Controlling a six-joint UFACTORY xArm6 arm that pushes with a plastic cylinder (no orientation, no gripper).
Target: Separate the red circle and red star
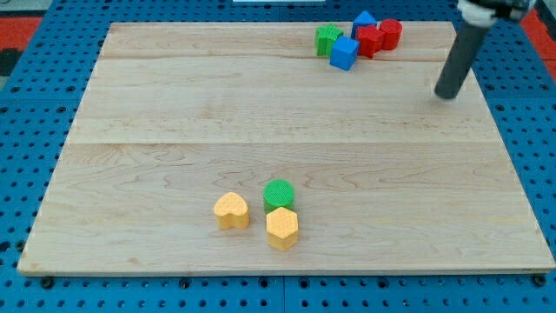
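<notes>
The red circle (391,33) sits near the view's top right, touching the red star (369,40) on its left. A blue block (364,20) lies just above the star, a blue cube (344,53) to its lower left, and a green star (328,39) left of that. My tip (447,94) rests on the board to the right of and below this cluster, apart from every block. The dark rod rises from it toward the view's top right corner.
A green circle (279,193) touches a yellow hexagon (282,228) at the view's bottom centre, with a yellow heart (231,209) to their left. The wooden board (174,130) lies on a blue pegboard, and its top edge runs close behind the cluster.
</notes>
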